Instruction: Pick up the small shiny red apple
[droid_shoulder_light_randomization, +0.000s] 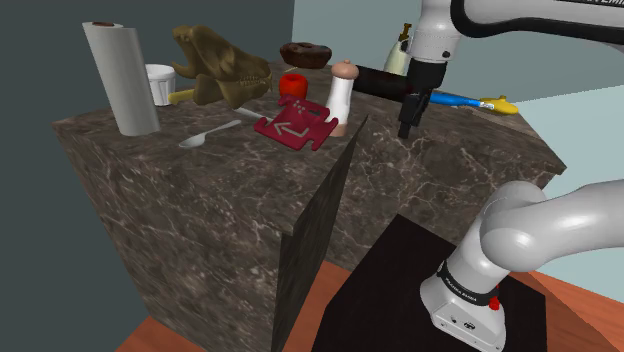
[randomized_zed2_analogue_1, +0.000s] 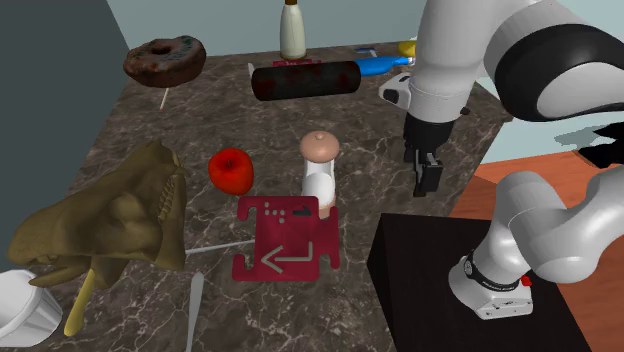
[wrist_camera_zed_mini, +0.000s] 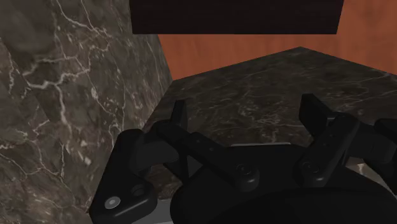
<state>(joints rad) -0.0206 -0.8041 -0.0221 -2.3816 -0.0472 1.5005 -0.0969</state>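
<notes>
Gripper (wrist_camera_zed_mini: 245, 109) open, 2 fingers wide apart with nothing between, over the marble counter (droid_shoulder_light_randomization: 430, 160) edge; red apple (randomized_zed2_analogue_1: 231, 170) sits centre-left in second exterior view, just beside red card (randomized_zed2_analogue_1: 287, 237) bearing white arrow, small marks unreadable.

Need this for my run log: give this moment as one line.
phase: pre-grasp | hand: open, empty, over counter | red apple: on counter, untouched, apart from hand | task: not yet done
</notes>
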